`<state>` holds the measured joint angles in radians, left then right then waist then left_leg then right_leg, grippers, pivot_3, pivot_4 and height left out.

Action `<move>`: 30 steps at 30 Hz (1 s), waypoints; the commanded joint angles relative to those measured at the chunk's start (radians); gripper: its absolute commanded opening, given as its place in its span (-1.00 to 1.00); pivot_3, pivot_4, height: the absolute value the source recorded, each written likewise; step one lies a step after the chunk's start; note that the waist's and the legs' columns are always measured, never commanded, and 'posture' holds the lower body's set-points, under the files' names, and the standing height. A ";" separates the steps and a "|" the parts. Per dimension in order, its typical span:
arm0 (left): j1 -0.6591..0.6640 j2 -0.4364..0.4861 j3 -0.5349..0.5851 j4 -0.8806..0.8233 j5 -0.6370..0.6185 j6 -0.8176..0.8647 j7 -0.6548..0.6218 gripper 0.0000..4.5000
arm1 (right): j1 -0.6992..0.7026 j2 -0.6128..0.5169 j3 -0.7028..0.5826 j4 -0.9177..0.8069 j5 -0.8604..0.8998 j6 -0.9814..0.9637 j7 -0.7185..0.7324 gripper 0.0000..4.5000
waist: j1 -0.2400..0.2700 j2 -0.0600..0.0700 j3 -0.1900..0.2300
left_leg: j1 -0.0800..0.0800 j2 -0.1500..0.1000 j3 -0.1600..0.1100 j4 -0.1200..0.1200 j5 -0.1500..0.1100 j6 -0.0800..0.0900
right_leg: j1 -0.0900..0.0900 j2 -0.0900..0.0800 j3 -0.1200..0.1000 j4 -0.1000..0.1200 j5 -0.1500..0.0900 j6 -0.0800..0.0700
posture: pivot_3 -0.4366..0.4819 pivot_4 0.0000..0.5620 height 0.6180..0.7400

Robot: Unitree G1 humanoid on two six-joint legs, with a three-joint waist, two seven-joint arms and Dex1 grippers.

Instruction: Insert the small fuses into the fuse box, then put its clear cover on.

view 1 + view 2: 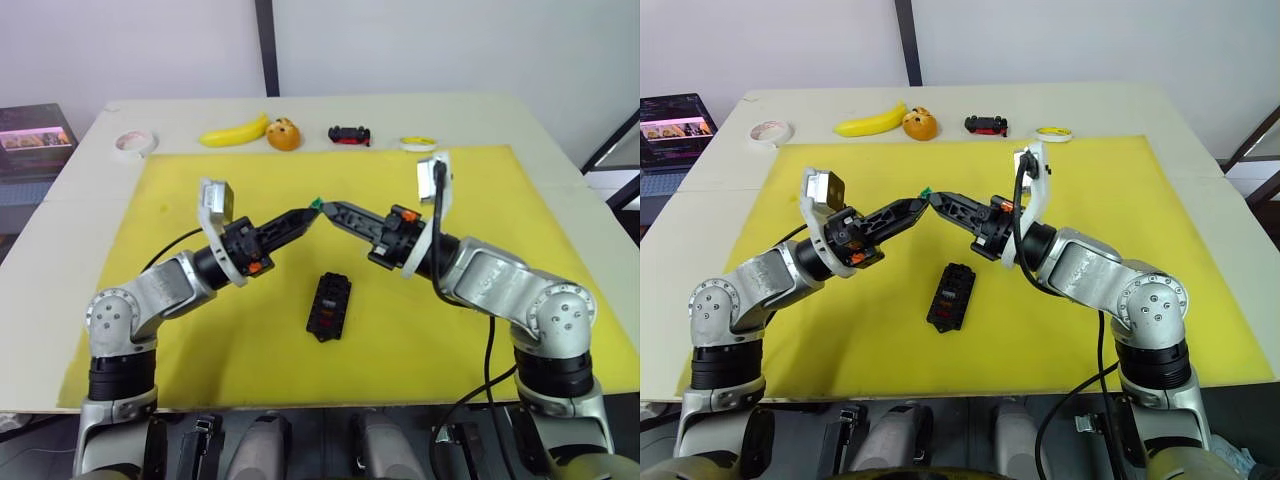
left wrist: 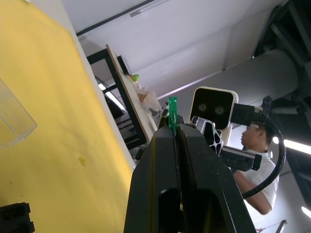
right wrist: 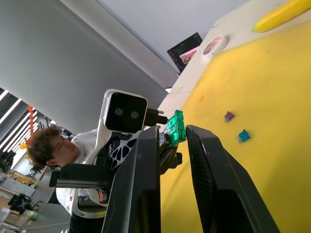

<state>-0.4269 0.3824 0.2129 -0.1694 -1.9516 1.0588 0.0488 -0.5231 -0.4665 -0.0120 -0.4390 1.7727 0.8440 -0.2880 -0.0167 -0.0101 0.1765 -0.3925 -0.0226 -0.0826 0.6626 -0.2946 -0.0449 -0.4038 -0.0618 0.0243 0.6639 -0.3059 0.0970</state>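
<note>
One green fuse (image 1: 316, 203), small and translucent, pinched in closed left gripper (image 1: 313, 209) tips, raised above fuse box (image 1: 329, 306); right gripper (image 1: 326, 208) open, tips just beside.

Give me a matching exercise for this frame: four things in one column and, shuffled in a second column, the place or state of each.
Things:
1. green fuse
2. fuse box
3. right tool
4. banana

Places or states:
A. open, fingers either side of the green fuse
B. on the bare table beyond the mat's far edge
C. pinched in the shut left tool, held above the mat
D. lying on the yellow mat, below the two tools

Pairs: 1-C, 2-D, 3-A, 4-B
</note>
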 commanded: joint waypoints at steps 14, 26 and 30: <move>0.005 -0.006 -0.001 -0.028 -0.021 -0.008 0.000 -1.00 | -0.027 -0.011 0.012 -0.043 0.032 -0.023 0.006 -0.99 | 0.000 0.000 0.000 | 0.000 0.000 0.000 0.000 0.000 0.000 | 0.000 0.000 0.000 0.000 0.000 0.000 | -0.05 -0.47 1.00; 0.013 0.040 -0.017 -0.018 -0.021 0.002 -0.006 -1.00 | -0.031 -0.017 -0.003 -0.046 0.118 -0.056 -0.017 -0.99 | 0.000 0.000 0.000 | 0.000 0.000 0.000 0.000 0.000 0.000 | 0.000 0.000 0.000 0.000 0.000 0.000 | -0.05 -0.47 1.00; 0.003 0.184 -0.009 -0.009 0.015 0.057 -0.117 -0.35 | -0.034 -0.059 -0.025 -0.047 0.153 -0.047 -0.002 -1.00 | -0.004 0.001 0.001 | 0.000 0.000 0.000 0.000 0.000 0.000 | 0.000 0.001 0.000 0.000 0.000 0.000 | -0.05 -0.47 1.00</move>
<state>-0.4192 0.5299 0.1901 -0.1666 -1.9546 1.0908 -0.0138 -0.5284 -0.5049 -0.0051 -0.4419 1.8864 0.8077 -0.3097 -0.0203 -0.0093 0.1771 -0.3926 -0.0224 -0.0825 0.6624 -0.2947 -0.0448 -0.4042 -0.0611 0.0243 0.6640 -0.3059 0.0970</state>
